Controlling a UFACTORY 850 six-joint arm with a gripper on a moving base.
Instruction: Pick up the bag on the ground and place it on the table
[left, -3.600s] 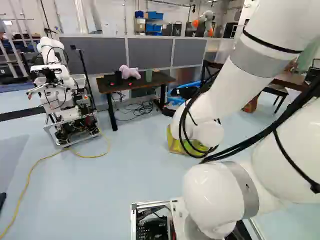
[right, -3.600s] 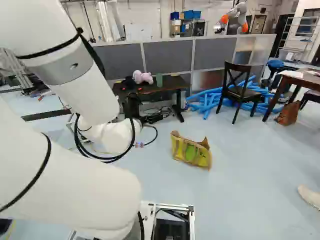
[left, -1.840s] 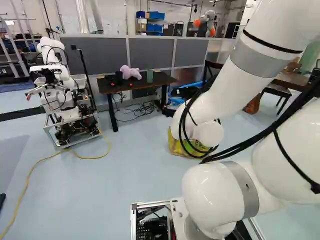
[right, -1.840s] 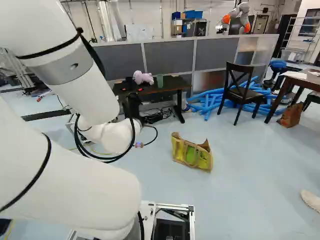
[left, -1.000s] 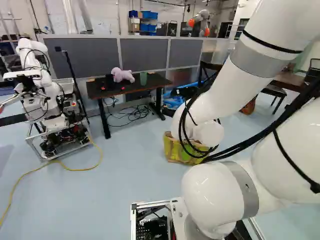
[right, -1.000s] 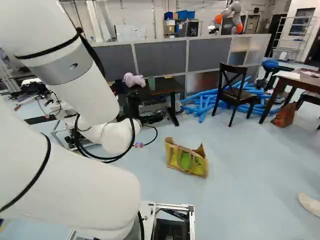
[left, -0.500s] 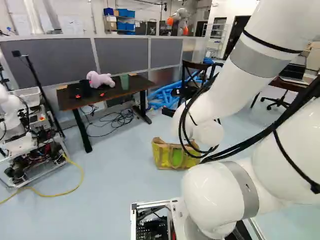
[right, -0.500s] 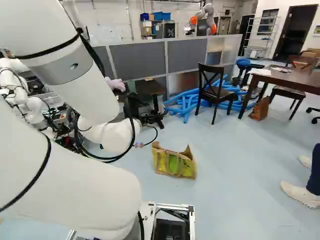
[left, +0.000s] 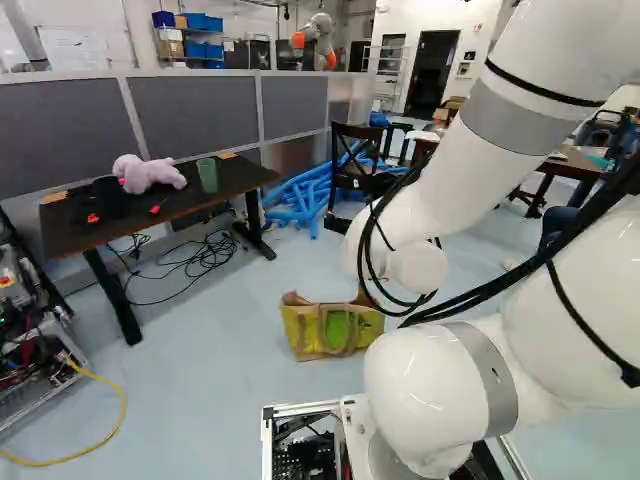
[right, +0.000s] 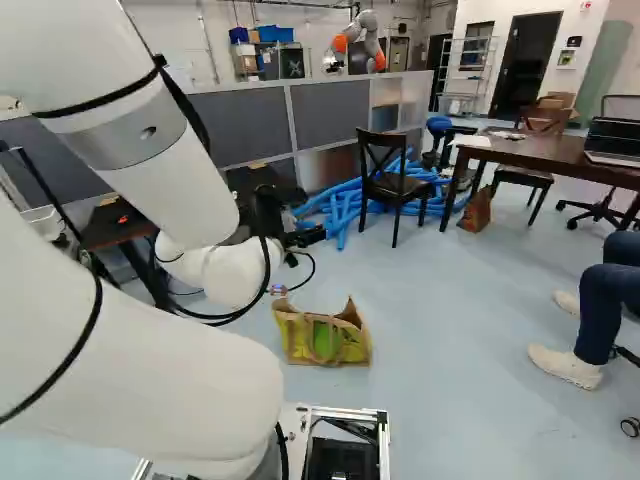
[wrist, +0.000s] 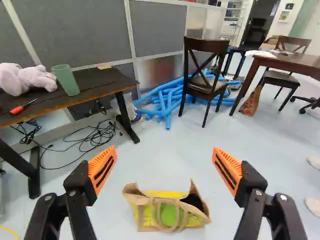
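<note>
You have the floor (wrist: 165, 165) ahead and two tables in reach of a drive: the near dark worktop (wrist: 107, 82) with the plush toy (wrist: 25, 79) and green cup (wrist: 66, 80), and a brown worktop (right: 550, 152) farther off; which one you are meant to use, you can't tell from here. Your bag (wrist: 145, 217) stands on the floor, upright and gaping, ahead of the fingers (wrist: 102, 170), which are spread wide with nothing between them. Expect it to be light if there is little in it, though you can't see to the bottom. Its walls look thin and papery or woven, stiff enough to stand but likely to fold or crumple under a squeeze; nothing about it looks breakable. Your best hold is probably the upper rim, one wall pinched between the pads, or the tan handle (wrist: 170, 229) drooping over the near side, which may swing and slip. As for lettering, you get none you can rely on
</note>
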